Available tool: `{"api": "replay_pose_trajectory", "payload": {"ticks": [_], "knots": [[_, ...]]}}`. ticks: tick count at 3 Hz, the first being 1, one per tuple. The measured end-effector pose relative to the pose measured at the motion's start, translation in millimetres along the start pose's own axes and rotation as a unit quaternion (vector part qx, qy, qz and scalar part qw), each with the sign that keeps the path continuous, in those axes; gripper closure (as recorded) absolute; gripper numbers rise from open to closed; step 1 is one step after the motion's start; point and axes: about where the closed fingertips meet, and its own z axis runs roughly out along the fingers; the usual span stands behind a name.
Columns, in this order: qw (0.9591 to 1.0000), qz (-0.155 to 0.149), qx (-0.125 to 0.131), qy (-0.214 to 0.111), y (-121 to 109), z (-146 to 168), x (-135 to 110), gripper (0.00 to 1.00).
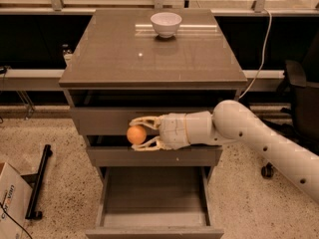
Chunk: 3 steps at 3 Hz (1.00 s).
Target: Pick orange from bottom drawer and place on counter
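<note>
Gripper [133, 134] clamped around the orange [137, 135], both hanging just above the pulled-open bottom drawer [154, 198], white bowl [166, 24] sitting at the far edge of the counter [114, 54]

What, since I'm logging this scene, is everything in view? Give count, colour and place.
orange: 1, orange, held in front of the cabinet, above the open bottom drawer
bottom drawer: 1, grey-brown, pulled open, nothing visible inside
counter: 1, glossy grey-brown, cabinet top
bowl: 1, white, back of counter
cable: 1, white, right of cabinet
chair: 1, black, right edge
bar: 1, black, on floor at left
box: 1, pale cardboard, lower left corner
gripper: 1, cream, closed on the orange
arm: 1, white, reaching in from the right
</note>
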Motion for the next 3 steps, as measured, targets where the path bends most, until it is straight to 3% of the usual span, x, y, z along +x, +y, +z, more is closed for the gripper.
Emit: {"api": "replay_pose_trajectory", "payload": {"ticks": [2,3], "knots": [[0.9967,-0.068,0.038,0.023,-56.8,-32.9,-38.6,1.00],[0.9946,-0.079,0.062,0.028,-88.3,-50.8,-50.9,1.00]]}}
